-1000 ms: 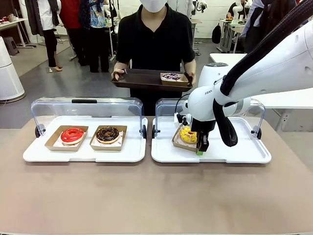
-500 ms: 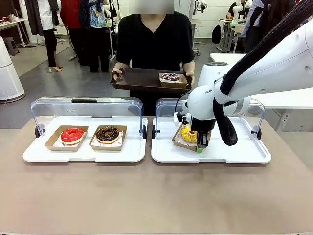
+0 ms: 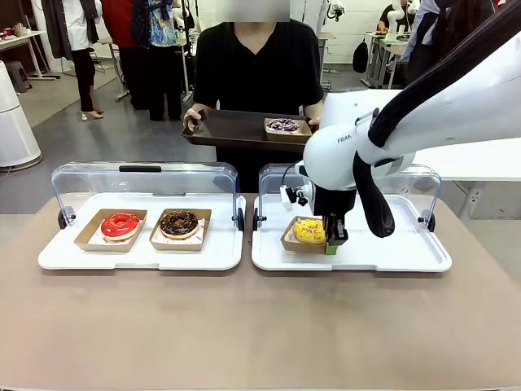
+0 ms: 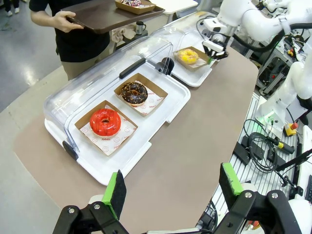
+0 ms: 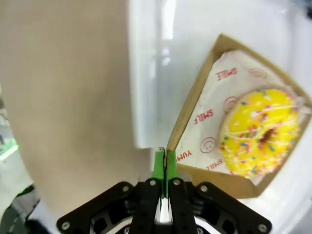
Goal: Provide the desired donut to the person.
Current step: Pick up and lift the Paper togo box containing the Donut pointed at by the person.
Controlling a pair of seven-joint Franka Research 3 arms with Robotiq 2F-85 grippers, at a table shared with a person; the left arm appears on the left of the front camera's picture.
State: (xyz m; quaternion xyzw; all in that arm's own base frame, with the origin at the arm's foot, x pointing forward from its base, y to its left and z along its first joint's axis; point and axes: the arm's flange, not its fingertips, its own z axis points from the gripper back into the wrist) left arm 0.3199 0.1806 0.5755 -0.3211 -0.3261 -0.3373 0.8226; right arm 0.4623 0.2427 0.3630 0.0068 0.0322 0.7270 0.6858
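Holdings: our right gripper (image 5: 165, 163), pads pinched tight on the rim of the cardboard tray (image 5: 214, 174), yellow donut (image 5: 258, 131) inside; our left gripper (image 4: 173, 187), jaws spread wide, nothing held.

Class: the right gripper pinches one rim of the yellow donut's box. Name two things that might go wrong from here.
The right gripper holds the cardboard box by one thin wall, so it may sag or slip and the yellow donut could slide off. The raised clear lid stands between it and the person holding the brown tray; the box might clip it.
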